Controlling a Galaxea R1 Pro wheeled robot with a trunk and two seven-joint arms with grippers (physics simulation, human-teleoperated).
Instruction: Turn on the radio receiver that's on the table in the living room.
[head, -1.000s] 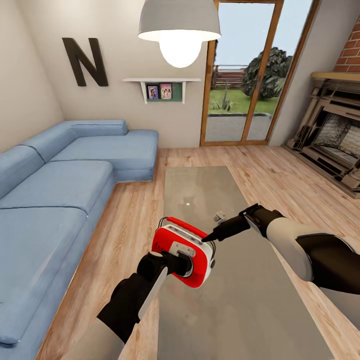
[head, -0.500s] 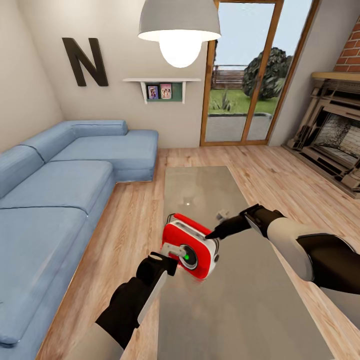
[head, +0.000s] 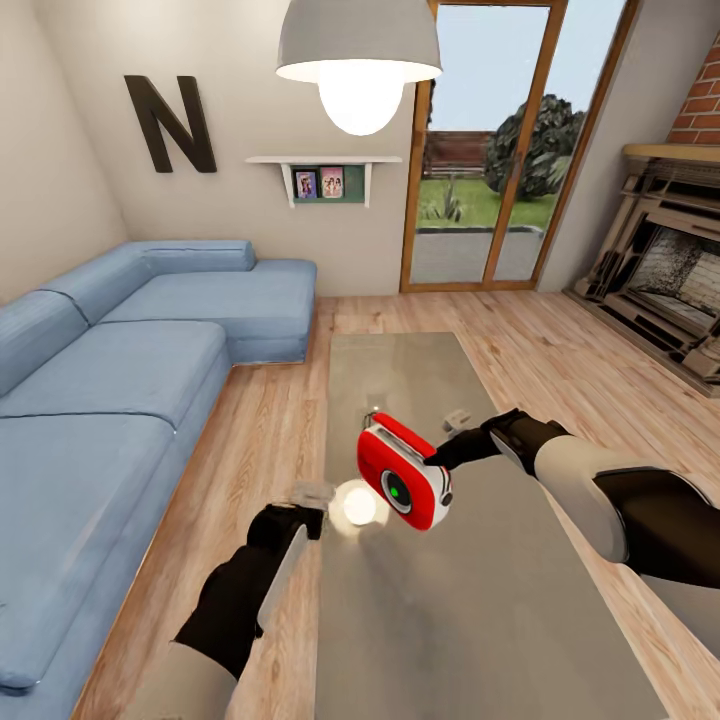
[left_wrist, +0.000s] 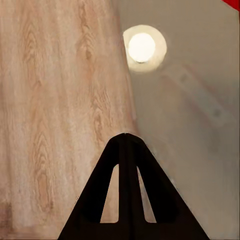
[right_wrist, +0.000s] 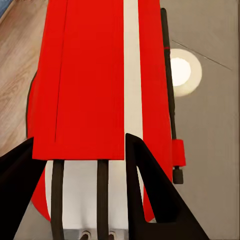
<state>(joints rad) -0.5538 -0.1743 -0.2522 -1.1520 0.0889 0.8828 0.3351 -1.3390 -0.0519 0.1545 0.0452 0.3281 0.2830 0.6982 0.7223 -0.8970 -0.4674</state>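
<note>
— Right wrist view first: what is the right gripper (right_wrist: 80, 165) doing?

— Its two dark fingers (right_wrist: 150, 195) stand spread, one on each side of the radio receiver's (right_wrist: 95, 75) white end. Whether the pads actually press the casing, I cannot tell. In the head view that gripper (head: 440, 460) meets the radio's far edge.

— And the radio itself?

— The radio receiver (head: 403, 486) is tilted over the table (head: 480, 600), near its left long edge, roughly halfway along. Its dial (glowing green at the centre) faces the camera. Whether its lower corner touches the glossy top is unclear.

— The left gripper?

— The left gripper (head: 308, 497) sits just off the radio's near left side, apart from it, at the table's left edge. In the left wrist view its fingers (left_wrist: 127, 150) meet at the tips, holding nothing, over the seam between table (left_wrist: 200, 165) and wood floor (left_wrist: 55, 100).

— What else lies around the radio?

— A bright round reflection (head: 359, 507) shines on the tabletop between the left gripper and the radio. The blue sofa (head: 110, 380) runs well to the radio's left, the glass doors (head: 500, 150) stand far beyond it, and the fireplace (head: 670, 270) is off to its right.
</note>
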